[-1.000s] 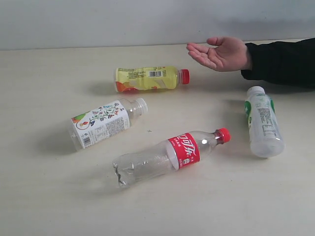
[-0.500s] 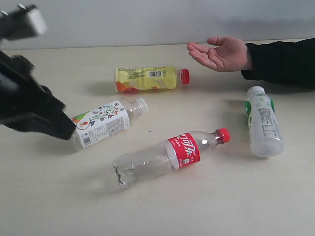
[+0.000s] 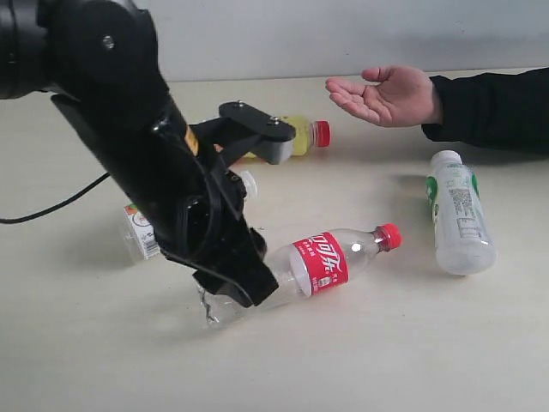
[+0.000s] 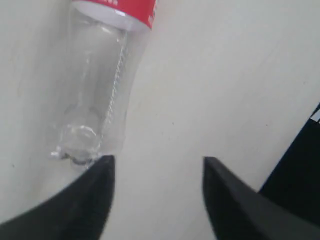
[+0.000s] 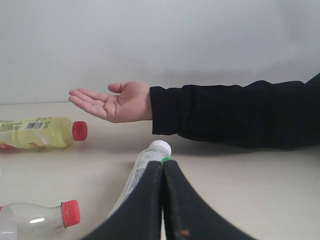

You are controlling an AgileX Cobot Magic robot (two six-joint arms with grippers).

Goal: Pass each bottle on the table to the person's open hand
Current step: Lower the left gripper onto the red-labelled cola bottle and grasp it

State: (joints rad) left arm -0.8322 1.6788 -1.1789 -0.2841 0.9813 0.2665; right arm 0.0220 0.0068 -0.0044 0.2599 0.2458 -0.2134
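Pale beige tabletop [image 3: 412,343] ran back to a plain grey wall [image 3: 343,34], and all four bottles lay on their sides on it, so none had yet been handed over. By my reading the first pick was still under way. The left gripper [image 4: 157,162] hung low over the surface with its jaws apart and nothing between them. One fingertip [image 4: 100,172] sat just at the crumpled base of the cola bottle [image 3: 322,262], which lay toward the near edge with its red cap pointing at the right edge. The next move probably called for shifting sideways until the clear body sat between the jaws, then closing. The right gripper [image 5: 162,165] was pressed shut on nothing, the milky-white bottle [image 3: 461,215] by the right edge lying beyond its tips. The person's open hand [image 3: 386,96] was held palm up over the far edge, toward the right corner. Bare tabletop between the yellow bottle [image 3: 302,137] near the far edge and the milky-white one looked like open room for the carry. The floral-label bottle [image 3: 141,236] was half hidden behind the left arm [image 3: 146,163].
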